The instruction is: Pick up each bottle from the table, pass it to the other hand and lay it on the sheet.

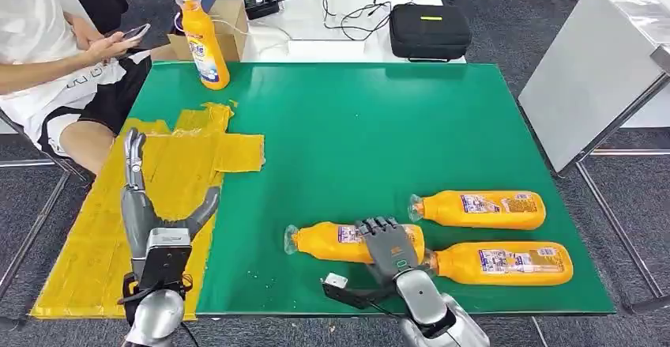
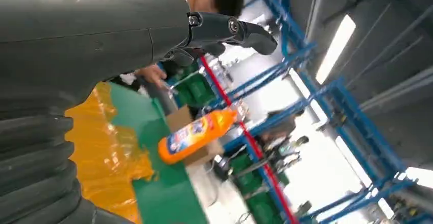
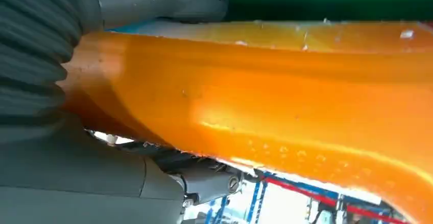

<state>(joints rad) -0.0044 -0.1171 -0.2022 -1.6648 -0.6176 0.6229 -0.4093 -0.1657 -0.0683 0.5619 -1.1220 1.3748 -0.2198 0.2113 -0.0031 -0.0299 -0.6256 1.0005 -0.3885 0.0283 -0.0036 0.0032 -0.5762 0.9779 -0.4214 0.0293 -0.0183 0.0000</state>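
Three orange bottles lie on the green table (image 1: 355,126) at the front right. My right hand (image 1: 387,244) rests on the nearest bottle (image 1: 328,241), fingers draped across its body, thumb sticking out on the near side. That bottle (image 3: 265,101) sits tight against the palm in the right wrist view. Two more bottles (image 1: 482,209) (image 1: 506,263) lie to its right. A fourth bottle (image 1: 204,43) (image 2: 196,134) stands upright at the far left corner. Over the yellow sheet (image 1: 95,236) my left hand (image 1: 154,213) hovers with fingers spread, holding nothing.
A seated person (image 1: 55,54) holding a phone is at the table's far left corner. A cardboard box (image 1: 229,31) stands behind the upright bottle. Beyond it a white table (image 1: 316,39) carries a black case (image 1: 429,31) and cables. A white cabinet stands at the right.
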